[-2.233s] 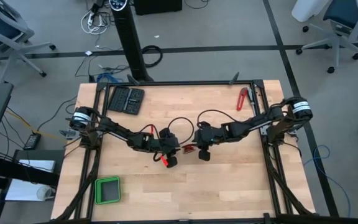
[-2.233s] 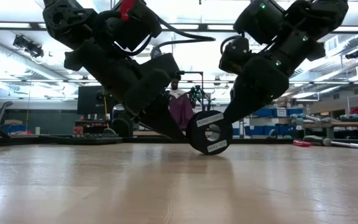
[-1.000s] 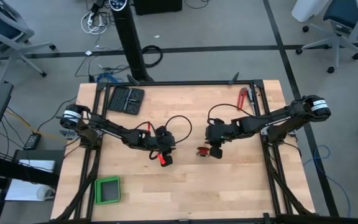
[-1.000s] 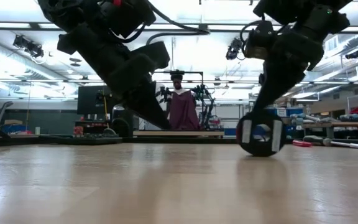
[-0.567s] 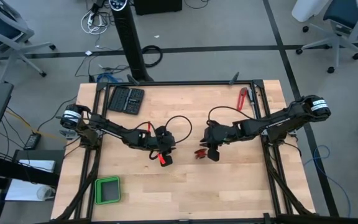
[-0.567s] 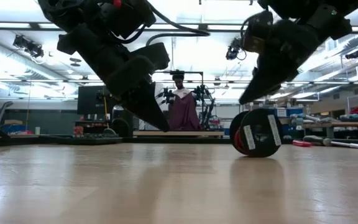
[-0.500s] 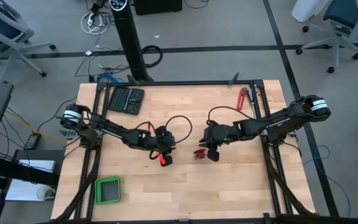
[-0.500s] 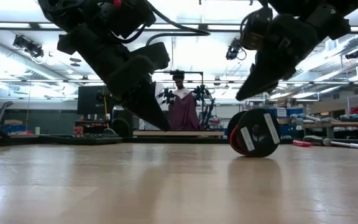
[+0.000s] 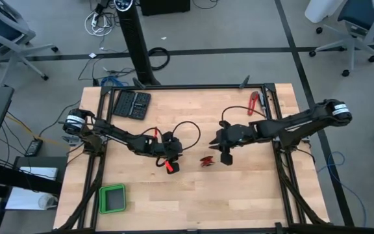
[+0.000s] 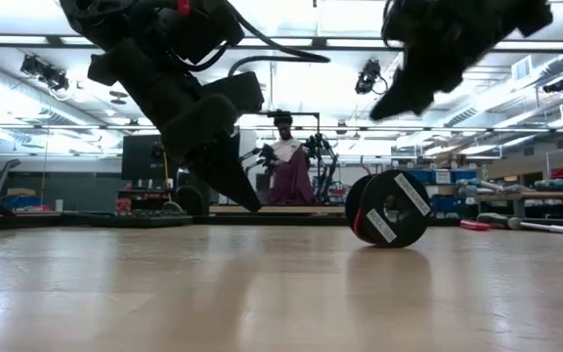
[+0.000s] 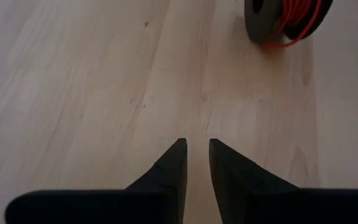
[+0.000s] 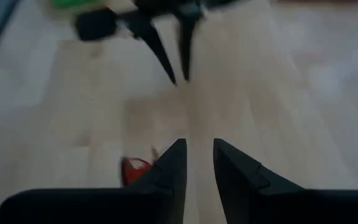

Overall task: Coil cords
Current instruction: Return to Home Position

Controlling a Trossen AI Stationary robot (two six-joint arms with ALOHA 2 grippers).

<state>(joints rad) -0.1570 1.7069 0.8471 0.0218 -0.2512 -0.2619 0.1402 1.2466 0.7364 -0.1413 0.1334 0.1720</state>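
Coiling looks done: the red cord [image 9: 206,160] sits wound on its black spool [image 10: 389,208] mid-way across the desk [image 9: 252,201], between left gripper [image 9: 172,166] and right gripper [image 9: 226,158], apparently touching neither. Both grippers' fingers stand slightly apart, empty. Next, both arms need only retreat home

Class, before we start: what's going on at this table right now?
Two robot arms work at a wooden table. A black spool wound with red wire stands on its edge between them, and neither gripper touches it. The right gripper hangs above and beside the spool. The left gripper points down at bare wood a little way off. Both hold nothing, fingers slightly apart.
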